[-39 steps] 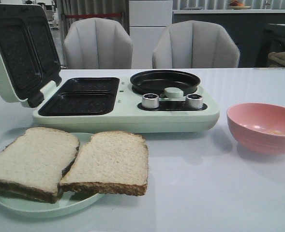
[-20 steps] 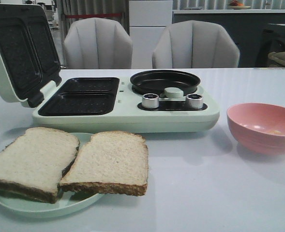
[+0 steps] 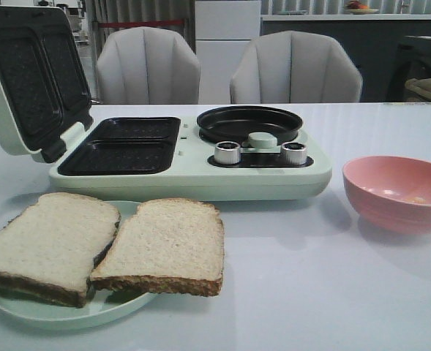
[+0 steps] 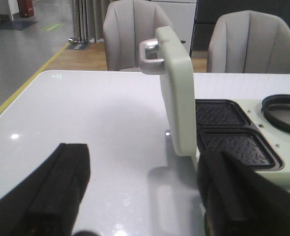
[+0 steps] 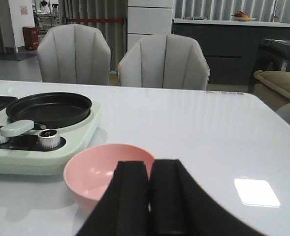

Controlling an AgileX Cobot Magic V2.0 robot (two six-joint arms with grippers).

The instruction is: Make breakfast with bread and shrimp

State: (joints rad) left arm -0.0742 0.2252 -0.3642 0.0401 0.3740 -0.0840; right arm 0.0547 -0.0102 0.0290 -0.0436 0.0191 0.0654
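1. You're looking at the bread lying at seven o'clock on its plate, soft and light; pinch a crust edge.
2. Left gripper jaws are standing spread; right gripper jaws are pressing together, empty.

pink bowl cut by frame edge, shrimp blurred inside

open breakfast maker, pink bowl, green plate

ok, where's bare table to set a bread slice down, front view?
Free: the near stretch between the plate and the pink bowl, and the far table beyond the bowl, right of the breakfast maker. Crowded: the near left, where both bread slices overhang the plate close to the maker.
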